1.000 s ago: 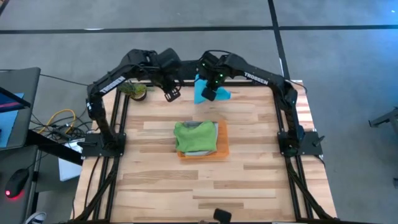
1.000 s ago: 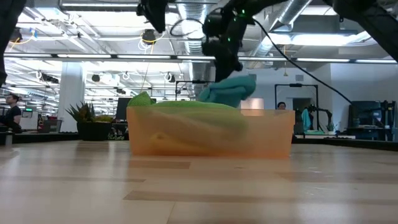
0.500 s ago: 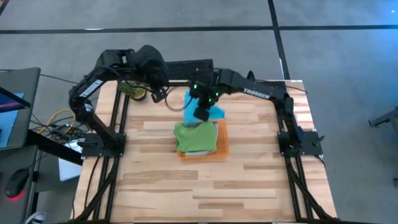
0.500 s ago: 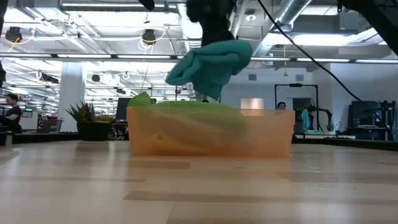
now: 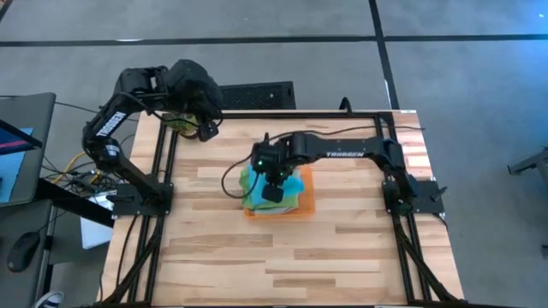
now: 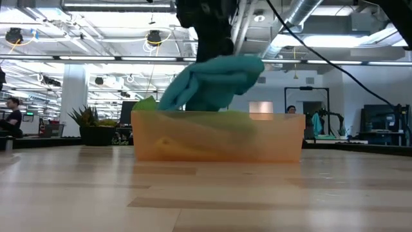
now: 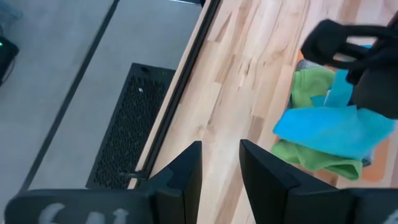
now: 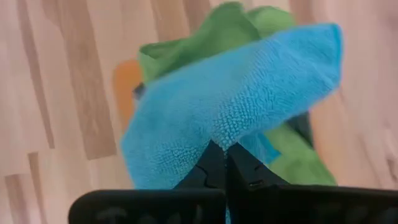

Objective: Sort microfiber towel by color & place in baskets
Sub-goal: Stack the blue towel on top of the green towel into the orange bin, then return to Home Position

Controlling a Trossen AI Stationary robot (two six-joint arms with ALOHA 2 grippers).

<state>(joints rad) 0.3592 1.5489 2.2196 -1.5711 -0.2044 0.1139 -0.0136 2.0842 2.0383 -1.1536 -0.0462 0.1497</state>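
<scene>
My right gripper [image 5: 272, 190] is shut on a blue towel [image 8: 230, 106] above the orange tray [image 5: 306, 206] at the table's middle. A green towel [image 5: 252, 193] lies bunched in the tray, under the blue one. In the low view the blue towel [image 6: 212, 80] hangs from the gripper [image 6: 215, 46] down to the tray's rim [image 6: 219, 138]. My left gripper [image 5: 208, 130] is open and empty, raised at the table's far left corner; its fingers [image 7: 186, 171] stand a little apart. My right gripper pinches a bunched fold of the blue towel [image 8: 225, 140] between its two fingers, from above, pointing down. The towel drapes slack below the fingers. Its lower end [image 6: 183, 103] reaches the green towel in the tray.
A small potted plant [image 5: 184, 124] stands at the far left corner, under my left arm. Bare wood lies all around the tray. A black grille [image 7: 127, 130] lies on the floor past the far edge.
My right gripper has carried the blue towel from the far edge toward the near edge, over the tray; the towel now drapes onto the green towel. My left arm has drawn back toward the far left corner.
</scene>
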